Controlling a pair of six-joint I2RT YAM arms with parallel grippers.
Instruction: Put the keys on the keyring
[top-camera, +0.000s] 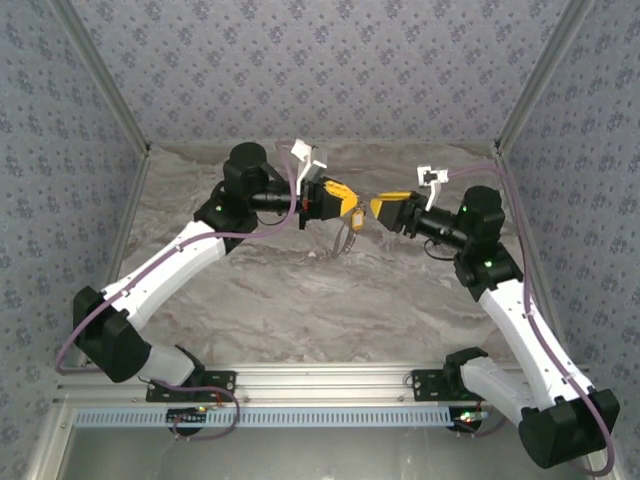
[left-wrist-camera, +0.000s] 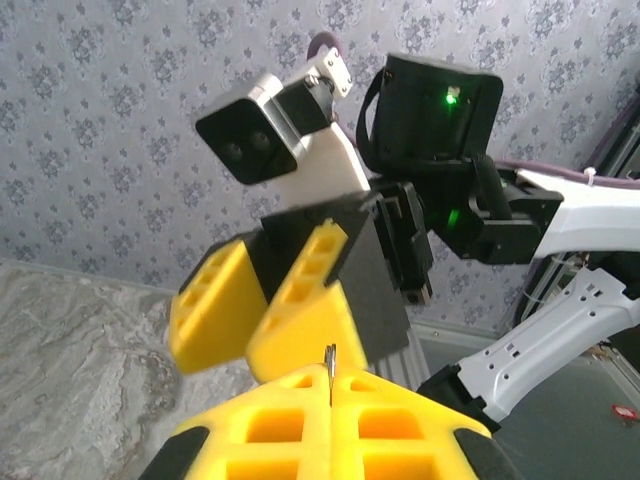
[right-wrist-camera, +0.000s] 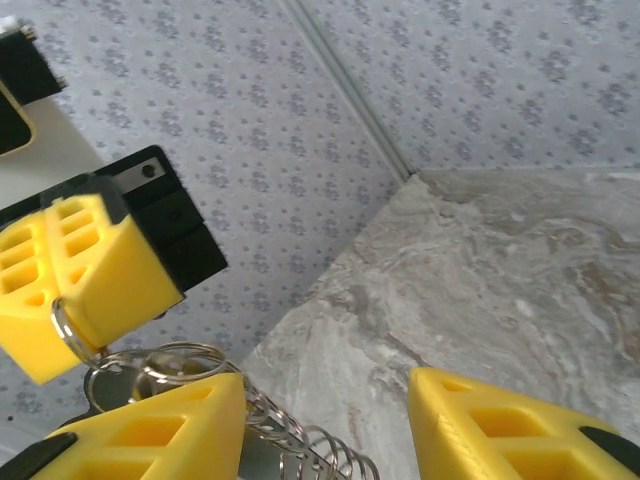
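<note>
- Yellow fingers of the left claw (top-camera: 348, 203) are pressed together, pinching the keyring (top-camera: 347, 236) near the middle of the enclosure.
- From the top camera, the keyring hangs just below that claw as a thin grey loop, above the grey marbled bench (top-camera: 300, 290). Whether its lower end touches the bench cannot be told.
- In the left wrist camera, the left claw (left-wrist-camera: 330, 388) shows no gap between its fingers. A thin sliver of the keyring (left-wrist-camera: 330, 362) stands upright out of the seam where they meet.
- The right claw (top-camera: 378, 208) faces the left one from the right at about the same height, near it but not touching.
- In the left wrist camera, the right claw (left-wrist-camera: 245, 345) sits just beyond the sliver with its fingers parted and holding nothing.
- In the right wrist camera, the right claw (right-wrist-camera: 320, 400) is about half open, with the bench (right-wrist-camera: 500, 260) showing between its fingers.
- That same camera shows the left claw (right-wrist-camera: 70, 290) at the upper left. The keyring (right-wrist-camera: 58, 326) curves out from under its tip.
- More grey rings (right-wrist-camera: 180, 350) hang linked below the keyring, just above the right claw's left finger.
- A wire coil (right-wrist-camera: 320, 450) trails down beside that finger.
- No key can be picked out among the hanging grey metal.
</note>
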